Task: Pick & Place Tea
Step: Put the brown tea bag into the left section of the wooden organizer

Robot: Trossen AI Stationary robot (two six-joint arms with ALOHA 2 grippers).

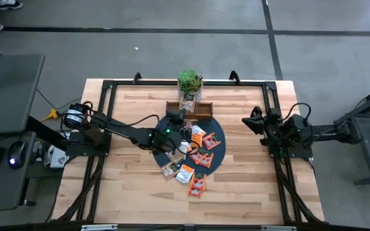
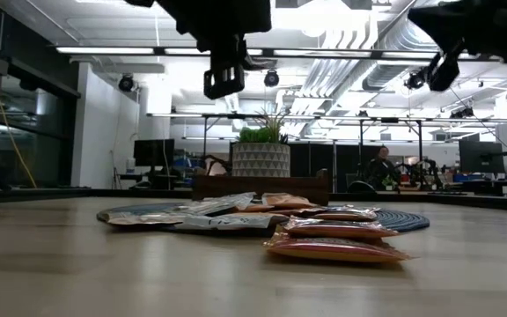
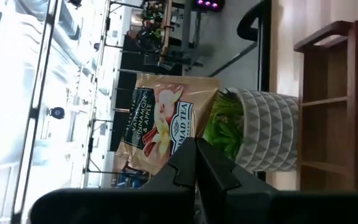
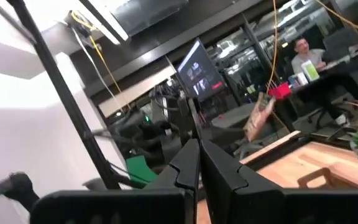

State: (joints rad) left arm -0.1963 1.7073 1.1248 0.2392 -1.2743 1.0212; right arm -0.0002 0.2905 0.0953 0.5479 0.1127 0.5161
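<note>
While clamped on a tan tea sachet, left gripper hovers above the wooden tray; right gripper waits far right, fingers together.

Your round mat lies at the middle of the desk, with the tray at its far edge and the potted plant just behind that. Tea sachets lie scattered on the mat, a few spilling off its near edge. The left gripper hangs above the tray's left end; the right gripper waits well to the right.
</note>
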